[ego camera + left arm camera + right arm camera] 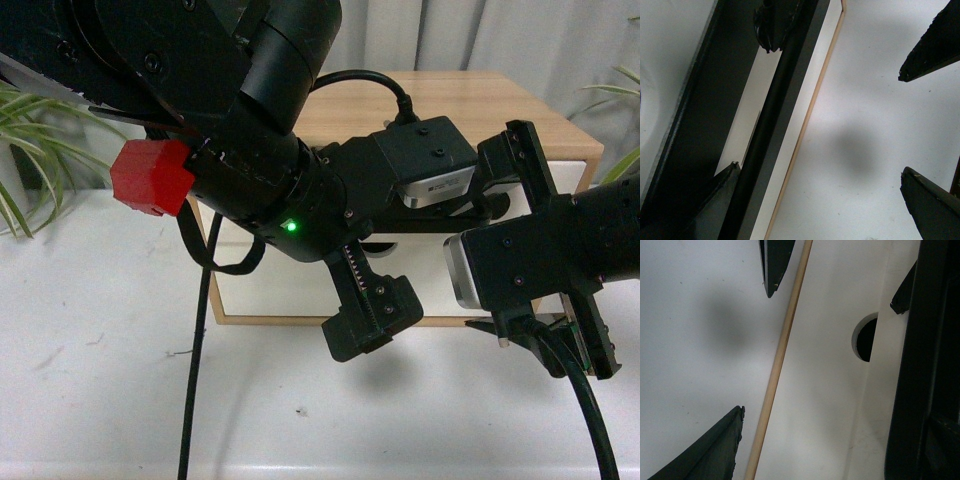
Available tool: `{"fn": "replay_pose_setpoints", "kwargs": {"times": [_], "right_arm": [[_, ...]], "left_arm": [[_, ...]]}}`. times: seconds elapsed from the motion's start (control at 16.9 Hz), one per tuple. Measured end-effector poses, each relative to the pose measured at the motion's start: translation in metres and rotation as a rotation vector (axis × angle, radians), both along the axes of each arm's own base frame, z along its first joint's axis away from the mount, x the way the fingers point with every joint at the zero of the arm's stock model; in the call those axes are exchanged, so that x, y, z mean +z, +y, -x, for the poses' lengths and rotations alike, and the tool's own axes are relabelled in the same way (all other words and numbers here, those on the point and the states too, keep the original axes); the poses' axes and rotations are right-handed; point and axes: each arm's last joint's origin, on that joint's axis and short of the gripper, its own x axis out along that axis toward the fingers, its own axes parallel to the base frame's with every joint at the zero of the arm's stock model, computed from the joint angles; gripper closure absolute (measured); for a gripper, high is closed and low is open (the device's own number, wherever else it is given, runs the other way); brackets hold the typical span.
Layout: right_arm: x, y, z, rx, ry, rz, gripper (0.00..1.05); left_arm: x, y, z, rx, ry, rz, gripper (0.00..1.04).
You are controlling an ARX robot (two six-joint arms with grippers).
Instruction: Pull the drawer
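Observation:
The drawer (270, 290) is the white front low in the wooden cabinet (480, 100); both arms hide most of it in the front view. My left gripper (335, 235) is rolled and open, with one finger (372, 318) showing. In the left wrist view the long black bar handle (775, 125) crosses the drawer front (801, 110) and lies inside the open left gripper (819, 172), close to one fingertip (727, 190). My right gripper (557, 250) is open beside it. In the right wrist view the half-round notch (866, 340) and drawer front (820, 390) show beyond the right gripper (825, 430).
The cabinet stands on a white tabletop (300, 410). A black cable (195, 380) hangs down from the left arm, which carries a red block (152, 175). Plant leaves (20, 190) stand at the far left, and more leaves (620, 90) at the far right.

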Motion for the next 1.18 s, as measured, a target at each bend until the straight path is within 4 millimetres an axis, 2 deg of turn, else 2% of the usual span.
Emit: {"fn": "replay_pose_setpoints", "kwargs": {"times": [0.24,0.83,1.18], "right_arm": [[0.002,-0.006,0.033,-0.021,0.064,0.023,0.06],[0.006,-0.018,0.094,-0.028,0.152,0.046,0.06],[0.013,-0.017,0.104,-0.026,0.122,0.043,0.06]], "left_arm": [[-0.003,0.004,0.026,-0.031,0.022,0.022,0.07],[-0.004,0.011,0.081,-0.093,0.054,0.049,0.07],[0.0,0.013,0.089,-0.071,0.062,0.082,0.07]]}}
